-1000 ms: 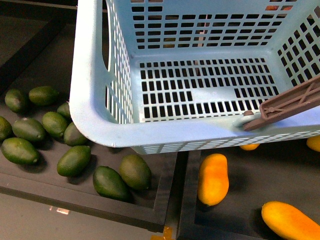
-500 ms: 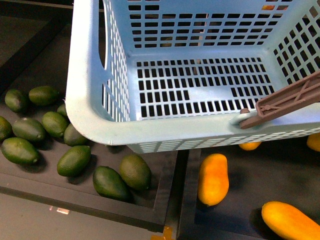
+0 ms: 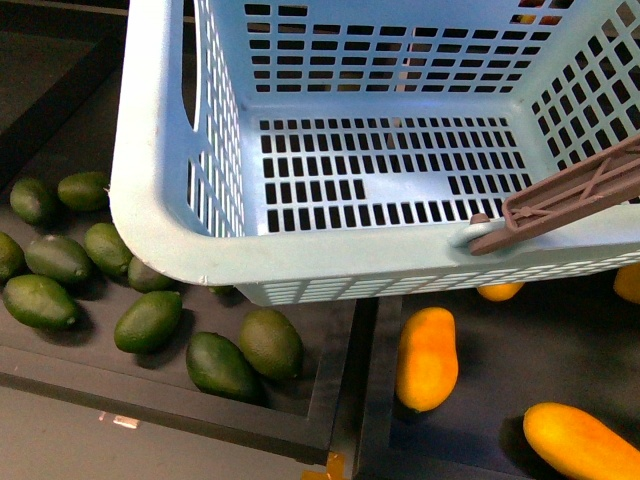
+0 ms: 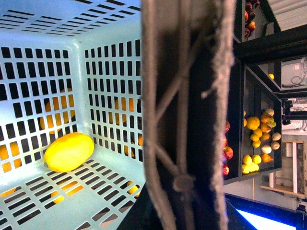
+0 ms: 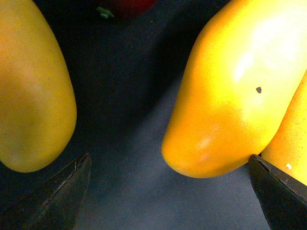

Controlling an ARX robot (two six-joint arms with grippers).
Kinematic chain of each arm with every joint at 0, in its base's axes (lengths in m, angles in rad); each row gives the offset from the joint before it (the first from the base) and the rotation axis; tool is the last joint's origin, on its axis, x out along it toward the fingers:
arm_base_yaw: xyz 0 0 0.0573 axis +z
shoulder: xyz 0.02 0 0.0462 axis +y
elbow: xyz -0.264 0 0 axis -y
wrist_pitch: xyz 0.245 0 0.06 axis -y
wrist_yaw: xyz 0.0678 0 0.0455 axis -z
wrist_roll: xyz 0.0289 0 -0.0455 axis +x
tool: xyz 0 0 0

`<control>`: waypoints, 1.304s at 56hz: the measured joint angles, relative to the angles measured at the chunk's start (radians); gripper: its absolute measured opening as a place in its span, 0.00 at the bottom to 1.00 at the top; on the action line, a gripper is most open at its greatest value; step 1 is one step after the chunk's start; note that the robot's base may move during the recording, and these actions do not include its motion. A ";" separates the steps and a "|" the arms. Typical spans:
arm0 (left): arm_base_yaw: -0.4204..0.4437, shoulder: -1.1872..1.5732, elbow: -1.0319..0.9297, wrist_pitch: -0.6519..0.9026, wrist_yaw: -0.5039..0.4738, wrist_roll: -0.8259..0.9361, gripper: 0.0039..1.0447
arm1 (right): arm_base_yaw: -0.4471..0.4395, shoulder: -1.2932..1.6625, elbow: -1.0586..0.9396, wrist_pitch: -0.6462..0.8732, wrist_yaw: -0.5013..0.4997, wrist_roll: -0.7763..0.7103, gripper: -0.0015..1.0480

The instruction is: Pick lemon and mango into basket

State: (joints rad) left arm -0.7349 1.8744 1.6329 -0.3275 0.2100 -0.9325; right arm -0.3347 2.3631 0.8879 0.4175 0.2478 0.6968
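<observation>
The aqua basket hangs lifted in the front view, above the fruit trays, its brown handle at the right. My left gripper is shut on that handle, which fills the left wrist view. The lemon lies on the basket's slotted floor, in a corner. My right gripper is open just above the dark tray floor. One mango lies between its spread fingers and another mango lies beside one fingertip. Four mangoes show below the basket. Neither gripper is in the front view.
Several dark green fruits lie in the black tray at the left, split from the mango tray by a raised divider. A red apple sits beyond the mangoes. Shelves of mixed fruit stand past the basket.
The basket has shifted left and slightly up in the front view, looming larger, its near corner now covering more of the green fruits. The fruits on the trays have not moved.
</observation>
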 joint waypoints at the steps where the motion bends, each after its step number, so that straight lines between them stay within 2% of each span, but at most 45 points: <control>1: 0.000 0.000 0.000 0.000 0.000 0.000 0.04 | -0.001 0.001 0.002 0.000 0.001 0.001 0.92; 34: 0.000 0.000 0.000 0.000 0.001 0.000 0.04 | -0.112 0.033 0.061 0.001 0.003 0.038 0.92; 58: 0.000 0.000 0.000 0.000 0.003 0.000 0.04 | -0.120 0.105 0.107 0.021 0.011 0.071 0.92; 65: 0.000 0.000 0.000 0.000 0.003 0.000 0.04 | -0.126 0.119 0.111 0.034 0.021 0.071 0.79; 70: 0.000 0.000 0.000 0.000 0.001 0.000 0.04 | -0.136 0.126 0.108 0.039 0.018 0.069 0.64; 73: 0.000 0.000 0.000 0.000 0.000 0.000 0.04 | -0.139 0.123 0.104 0.039 0.017 0.061 0.59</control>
State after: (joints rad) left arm -0.7349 1.8744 1.6329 -0.3275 0.2104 -0.9325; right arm -0.4740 2.4863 0.9916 0.4568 0.2649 0.7582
